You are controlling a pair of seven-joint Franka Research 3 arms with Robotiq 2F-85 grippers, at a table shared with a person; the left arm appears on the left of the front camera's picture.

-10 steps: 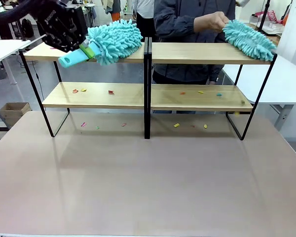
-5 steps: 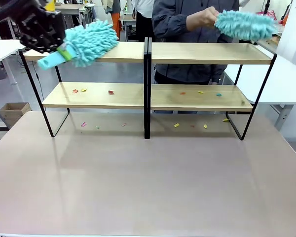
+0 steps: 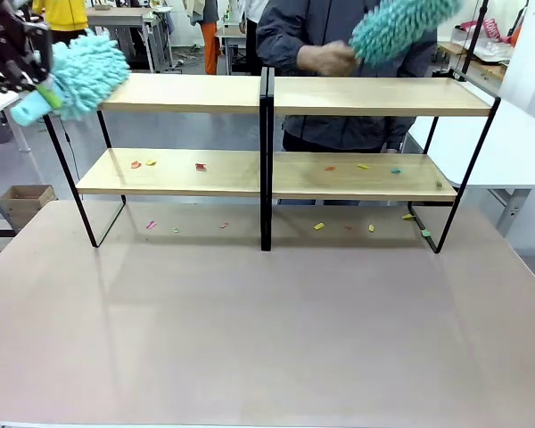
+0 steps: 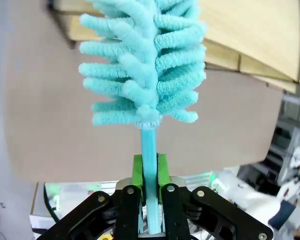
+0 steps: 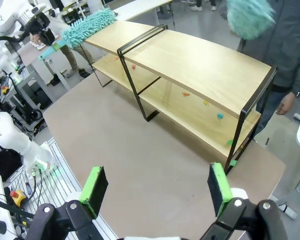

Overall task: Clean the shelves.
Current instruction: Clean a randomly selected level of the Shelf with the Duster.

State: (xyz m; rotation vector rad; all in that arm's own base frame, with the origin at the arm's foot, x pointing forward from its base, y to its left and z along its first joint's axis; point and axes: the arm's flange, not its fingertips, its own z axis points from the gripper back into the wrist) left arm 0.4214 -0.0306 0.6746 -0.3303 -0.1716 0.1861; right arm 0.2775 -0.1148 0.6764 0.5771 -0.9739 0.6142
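The shelves [image 3: 187, 93] stand across the far side of the table, two light-wood tiers on a black frame with a centre divider [image 3: 266, 160]. My left gripper [image 3: 49, 92] is shut on the handle of a fluffy teal duster [image 3: 89, 64], held over the top board's left end. In the left wrist view its green pads [image 4: 137, 170] clamp the handle [image 4: 149, 150] below the duster head [image 4: 145, 65]. The person's hand [image 3: 330, 59] holds a second teal duster [image 3: 399, 22] raised above the top board. My right gripper [image 5: 156, 185] hangs open over the table, facing the shelves [image 5: 190, 60].
Small coloured scraps [image 3: 199, 166] lie on the lower board, and more scraps [image 3: 319, 226] lie on the brown table [image 3: 267, 330] under the rack. White tables [image 3: 528, 152] flank both sides. A cardboard box [image 3: 22, 201] sits on the floor at left.
My left gripper has swept the duster leftwards along the top board to its left end. The person has lifted their duster from the right end, up and towards the middle.
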